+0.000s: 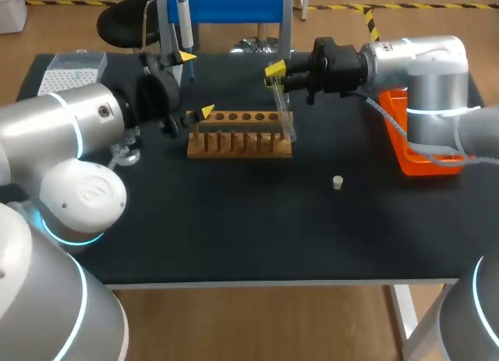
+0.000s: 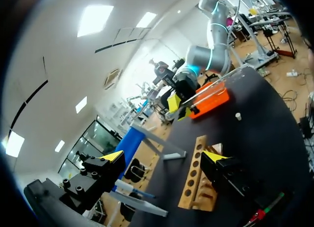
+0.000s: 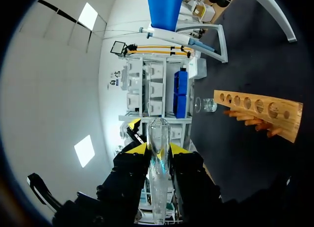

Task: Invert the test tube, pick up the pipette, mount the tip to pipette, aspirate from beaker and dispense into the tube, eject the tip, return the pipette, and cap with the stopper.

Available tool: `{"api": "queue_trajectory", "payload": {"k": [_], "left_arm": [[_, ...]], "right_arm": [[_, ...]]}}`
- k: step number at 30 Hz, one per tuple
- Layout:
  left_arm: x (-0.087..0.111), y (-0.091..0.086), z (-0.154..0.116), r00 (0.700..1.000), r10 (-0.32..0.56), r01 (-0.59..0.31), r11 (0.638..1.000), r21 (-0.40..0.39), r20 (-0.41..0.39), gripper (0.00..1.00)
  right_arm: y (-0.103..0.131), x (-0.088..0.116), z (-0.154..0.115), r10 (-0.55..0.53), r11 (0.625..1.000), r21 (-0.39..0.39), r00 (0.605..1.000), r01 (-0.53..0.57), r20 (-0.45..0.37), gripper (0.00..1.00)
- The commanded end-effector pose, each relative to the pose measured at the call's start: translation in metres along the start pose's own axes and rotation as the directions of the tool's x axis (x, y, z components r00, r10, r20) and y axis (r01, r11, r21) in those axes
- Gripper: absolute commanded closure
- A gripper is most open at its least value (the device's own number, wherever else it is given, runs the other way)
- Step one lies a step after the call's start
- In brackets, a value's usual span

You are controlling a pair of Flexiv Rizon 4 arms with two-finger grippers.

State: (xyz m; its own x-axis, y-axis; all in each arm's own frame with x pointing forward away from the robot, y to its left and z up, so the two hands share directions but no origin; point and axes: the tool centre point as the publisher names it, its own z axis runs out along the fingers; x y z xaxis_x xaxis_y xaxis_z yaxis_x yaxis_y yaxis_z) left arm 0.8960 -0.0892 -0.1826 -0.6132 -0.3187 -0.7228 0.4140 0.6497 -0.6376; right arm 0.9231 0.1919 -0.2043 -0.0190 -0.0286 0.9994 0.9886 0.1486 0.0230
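One test tube (image 3: 159, 138) is pinched between the fingers of the right gripper (image 1: 274, 74), at the right end of one wooden rack (image 1: 238, 146) near the far edge of the table (image 1: 234, 236). The left gripper (image 1: 196, 83) is spread wide. One stopper (image 1: 337, 182) lies toward the right edge.

Overhead rear camera and both close wrist cameras share the rack (image 1: 234, 150).
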Motion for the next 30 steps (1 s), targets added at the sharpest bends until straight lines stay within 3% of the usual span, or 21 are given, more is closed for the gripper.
{"api": "queue_trajectory", "payload": {"k": [1,4,13,21,30], "left_arm": [[-0.008,0.003,-0.015,0.991,0.083,-0.026,0.884,0.468,-0.101,0.0],[-0.005,0.0,-0.017,0.984,0.159,-0.102,0.871,0.481,-0.078,0.0],[0.0,-0.011,-0.017,0.972,0.21,-0.236,0.825,0.514,0.108,0.0],[0.002,-0.018,-0.014,0.958,0.278,-0.261,0.755,0.602,0.067,0.0],[0.013,-0.023,0.001,0.934,0.351,-0.314,0.723,0.616,0.064,0.0]], "right_arm": [[0.0,0.001,0.0,-0.001,1.0,-0.001,1.0,0.001,0.004,1.0],[0.0,0.001,0.0,-0.001,1.0,-0.001,1.0,0.001,0.004,1.0],[0.0,0.001,0.0,-0.001,1.0,-0.001,1.0,0.001,0.004,1.0],[0.0,0.001,0.0,-0.001,1.0,-0.001,1.0,0.001,0.004,1.0],[0.0,0.001,0.0,-0.001,1.0,-0.001,1.0,0.001,0.004,1.0]]}}
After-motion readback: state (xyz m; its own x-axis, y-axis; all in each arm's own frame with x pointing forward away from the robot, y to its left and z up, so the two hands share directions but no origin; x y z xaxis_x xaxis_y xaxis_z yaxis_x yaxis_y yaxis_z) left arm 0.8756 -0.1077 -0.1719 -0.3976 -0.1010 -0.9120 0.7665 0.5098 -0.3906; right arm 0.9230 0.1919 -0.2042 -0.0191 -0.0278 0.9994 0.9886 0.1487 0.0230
